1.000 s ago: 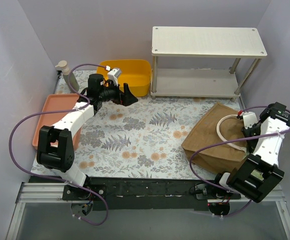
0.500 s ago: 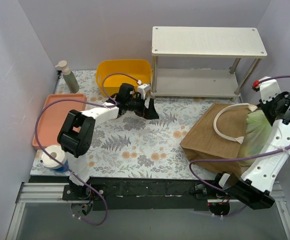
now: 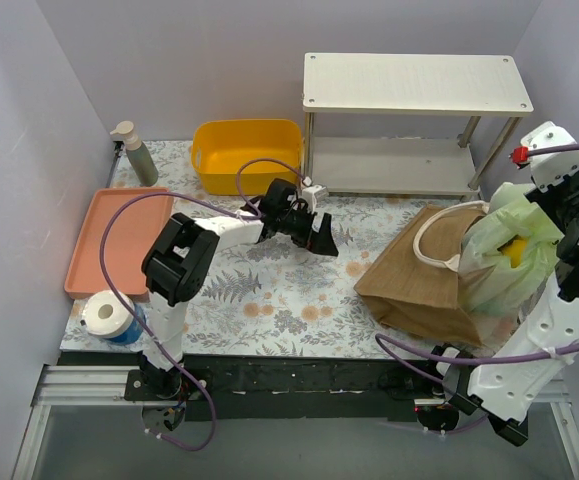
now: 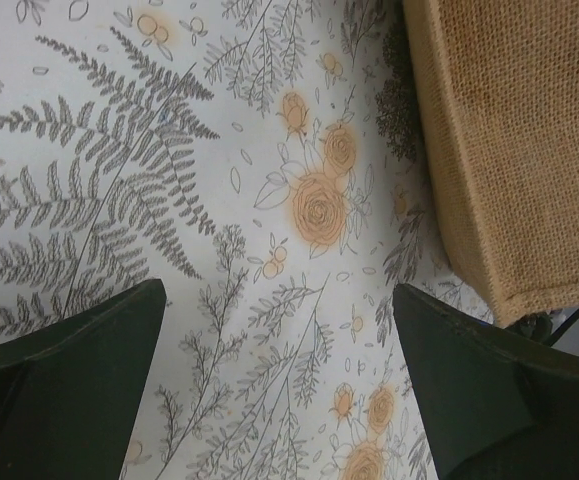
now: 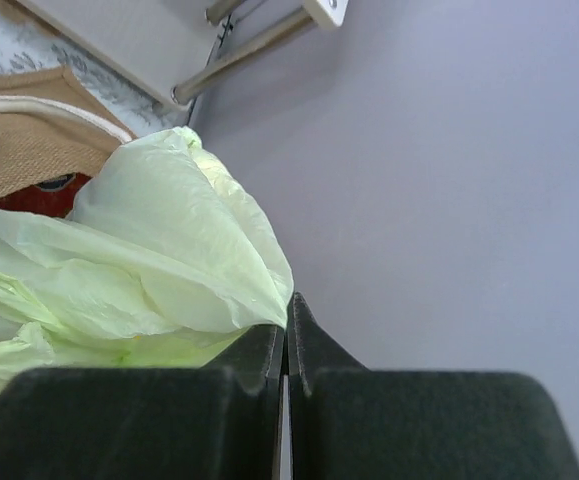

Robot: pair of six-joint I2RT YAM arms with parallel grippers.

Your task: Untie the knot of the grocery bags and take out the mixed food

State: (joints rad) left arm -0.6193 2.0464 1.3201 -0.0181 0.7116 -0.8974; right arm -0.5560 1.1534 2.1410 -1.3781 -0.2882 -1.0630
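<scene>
The pale green plastic bag [image 3: 504,250] hangs above the brown tote [image 3: 419,285], its lower part still in the tote's mouth. My right gripper [image 3: 541,205] is shut on the bag's top edge; in the right wrist view the jaws [image 5: 287,300] pinch the crinkly film [image 5: 159,260]. Something yellow-orange shows through the bag [image 3: 512,250]. A red item [image 5: 39,195] lies inside the tote [image 5: 19,150]. My left gripper [image 3: 324,235] is open and empty, low over the floral cloth, just left of the tote [image 4: 509,130]; its jaws [image 4: 277,290] stand wide apart.
A yellow bin [image 3: 247,150] and a soap pump bottle [image 3: 137,155] stand at the back left. A white two-level shelf [image 3: 414,85] stands at the back right. An orange tray [image 3: 109,235] and a white roll [image 3: 104,312] lie at the left edge.
My right arm has risen and pulled the green bag partly out of the tote. My left arm has swept right from the yellow bin toward the tote.
</scene>
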